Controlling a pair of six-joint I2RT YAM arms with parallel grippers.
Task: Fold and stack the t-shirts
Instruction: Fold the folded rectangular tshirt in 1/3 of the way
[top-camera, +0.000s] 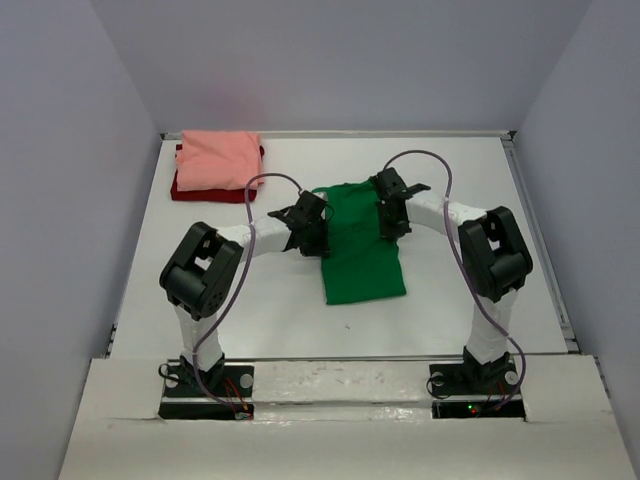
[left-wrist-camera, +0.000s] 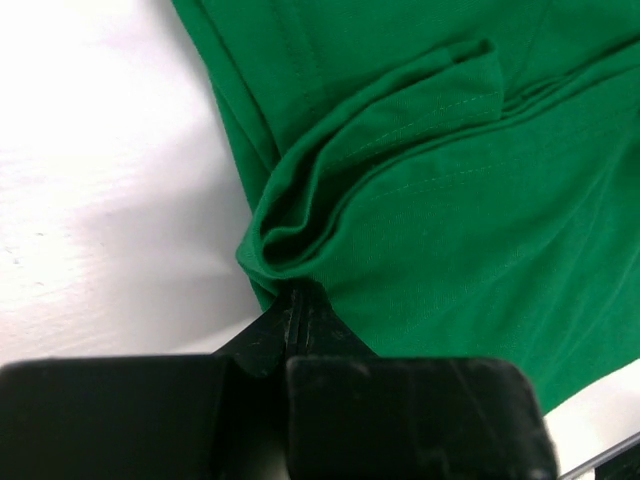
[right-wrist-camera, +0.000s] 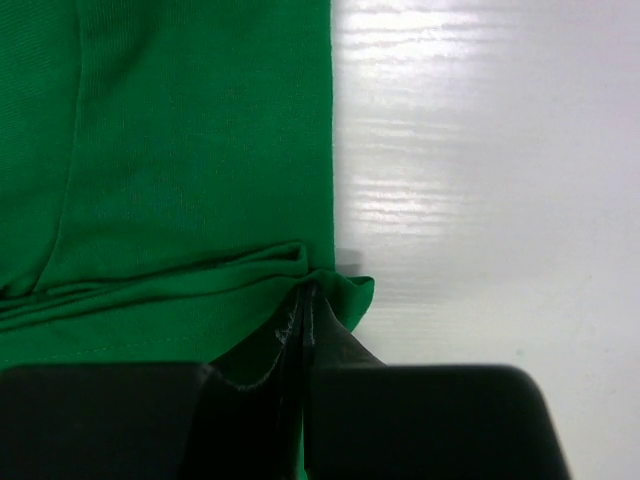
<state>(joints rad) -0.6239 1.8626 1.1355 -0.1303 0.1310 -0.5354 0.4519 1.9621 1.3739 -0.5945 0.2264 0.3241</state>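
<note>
Both arms pinching opposite edges of the green t-shirt (top-camera: 364, 255) at mid-table, with the fold not yet finished.

The left gripper (left-wrist-camera: 297, 300) is clamped on a bunched fold at the shirt's left edge, and the right gripper (right-wrist-camera: 304, 300) is closed on a small tuck at its right edge, jaws pressed together with only cloth between them. The shirt lies as a narrow strip on the white table (top-camera: 470, 300), well apart from the salmon pink t-shirt (top-camera: 220, 158) folded on top of the dark red t-shirt (top-camera: 205, 192) in the far left corner. The cotton looks light, limp and not slippery, so it should sag and crease wherever it is unsupported. Edge or hem pinches at matching points on both sides look best. How many layers each pinch holds is hard to tell.
</note>
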